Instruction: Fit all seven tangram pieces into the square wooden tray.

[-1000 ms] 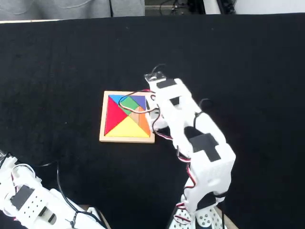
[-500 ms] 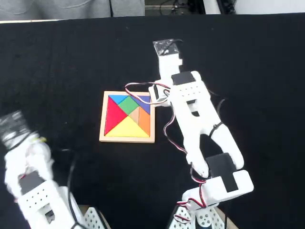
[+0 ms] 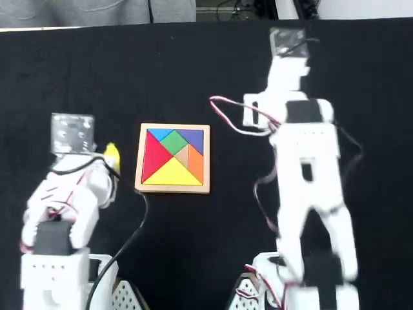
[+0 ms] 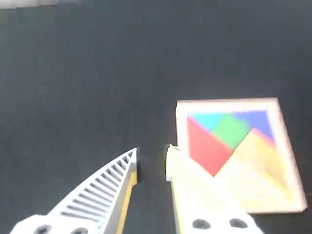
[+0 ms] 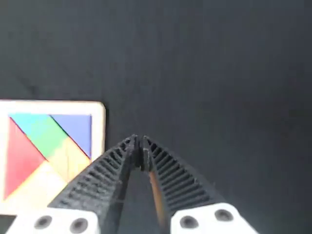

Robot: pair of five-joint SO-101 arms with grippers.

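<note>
Left gripper (image 4: 152,155): fingers slightly apart, holding nothing, near one side of the square wooden tray (image 3: 138,161). Right gripper (image 5: 140,142): tips pressed together, empty, off the opposite side. Tangram pieces (image 3: 173,158): fill the tray, which the high view places between both arms.

High view: overhead, down on table (image 3: 377,97). Wrist views: low, close, forward-facing. All share tray (image 3: 173,189).

square wooden tray (image 3: 172,190) full of coloured pieces (image 3: 169,173) on black table (image 3: 129,71), between left arm (image 3: 68,194) and right arm (image 3: 306,161)
</note>
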